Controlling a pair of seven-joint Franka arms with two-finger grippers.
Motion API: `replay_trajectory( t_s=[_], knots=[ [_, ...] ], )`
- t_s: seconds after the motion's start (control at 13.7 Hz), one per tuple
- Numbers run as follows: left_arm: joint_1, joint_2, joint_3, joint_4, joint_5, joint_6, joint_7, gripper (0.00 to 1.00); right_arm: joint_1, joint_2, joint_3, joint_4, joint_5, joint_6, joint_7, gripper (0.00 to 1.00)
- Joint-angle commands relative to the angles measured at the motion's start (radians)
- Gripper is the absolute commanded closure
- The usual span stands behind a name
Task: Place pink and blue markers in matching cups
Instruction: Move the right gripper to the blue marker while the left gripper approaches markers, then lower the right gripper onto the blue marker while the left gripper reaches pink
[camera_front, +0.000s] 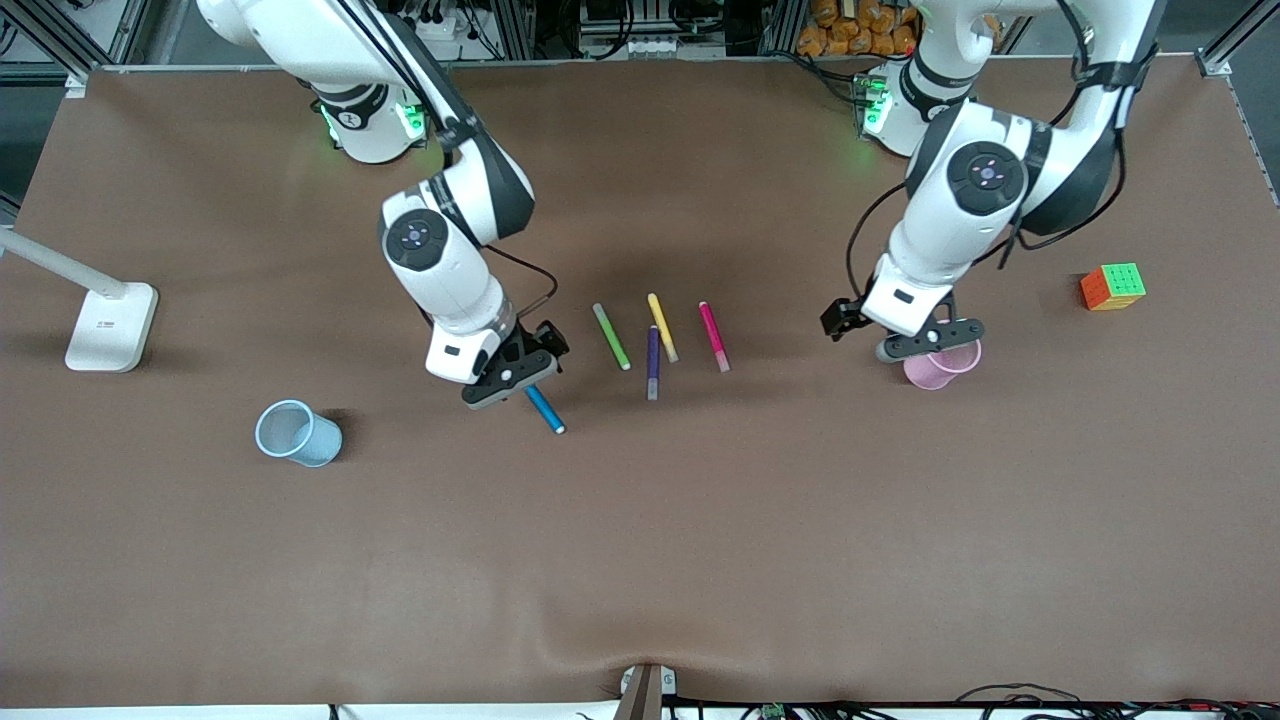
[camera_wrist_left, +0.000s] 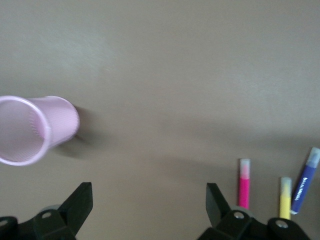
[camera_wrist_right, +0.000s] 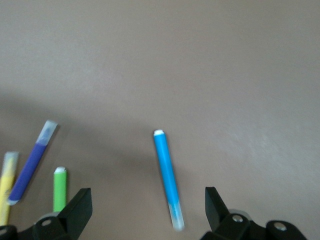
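Right gripper (camera_front: 512, 378): jaws spread wide, empty, over the blue marker (camera_front: 545, 409) lying flat on the bench (camera_front: 640, 560). Left gripper (camera_front: 930, 343): jaws wide, empty, over the pink cup (camera_front: 941, 365) at the left arm's end. Pink marker (camera_front: 713, 336) lies beside the yellow marker (camera_front: 662, 327); blue cup (camera_front: 297, 433) stands toward the right arm's end.

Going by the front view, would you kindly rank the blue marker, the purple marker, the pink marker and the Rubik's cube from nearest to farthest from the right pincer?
1. Blue marker: directly under the open right pincer.
2. Purple marker: in the marker group mid-table.
3. Pink marker: the group's end toward the left arm.
4. Rubik's cube: at the left arm's end of the table.
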Motion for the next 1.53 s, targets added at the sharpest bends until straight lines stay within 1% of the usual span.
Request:
replay_trajectory(
  t_s=[0.0,0.15,0.29,0.44,0.66,0.8,0.95,1.17,1.32,1.46],
  knots=[
    [-0.031,0.054,-0.023,0.005,0.076,0.051,-0.126,0.0,0.013,0.034,-0.012,-0.049,-0.013,0.121,0.011,0.0],
    [-0.071,0.122,-0.023,0.041,0.152,0.054,-0.263,0.0,0.014,0.053,-0.012,-0.057,-0.013,0.164,0.012,0.0],
    [-0.084,0.191,-0.026,0.078,0.215,0.056,-0.357,0.0,0.017,0.073,-0.01,-0.059,-0.011,0.195,0.019,0.0],
    [-0.117,0.246,-0.024,0.107,0.222,0.073,-0.43,0.0,0.031,0.093,-0.012,-0.06,-0.011,0.221,0.022,0.0],
    [-0.148,0.3,-0.024,0.14,0.224,0.106,-0.532,0.0,0.034,0.143,-0.012,-0.066,-0.011,0.313,0.02,0.0],
    [-0.163,0.32,-0.024,0.157,0.224,0.106,-0.547,0.0,0.04,0.153,-0.012,-0.08,-0.008,0.332,0.026,0.0],
    [-0.162,0.341,-0.024,0.17,0.222,0.103,-0.535,0.0,0.042,0.153,-0.012,-0.083,-0.008,0.341,0.04,0.0],
    [-0.162,0.383,-0.026,0.199,0.212,0.096,-0.529,0.0,0.056,0.182,-0.014,-0.082,-0.008,0.39,0.04,0.0],
    [-0.162,0.396,-0.026,0.216,0.209,0.096,-0.53,0.0,0.059,0.186,-0.014,-0.08,-0.008,0.393,0.04,0.0],
    [-0.162,0.438,-0.03,0.253,0.195,0.093,-0.532,0.0,0.063,0.188,-0.015,-0.08,-0.008,0.404,0.04,0.0]
  ],
)
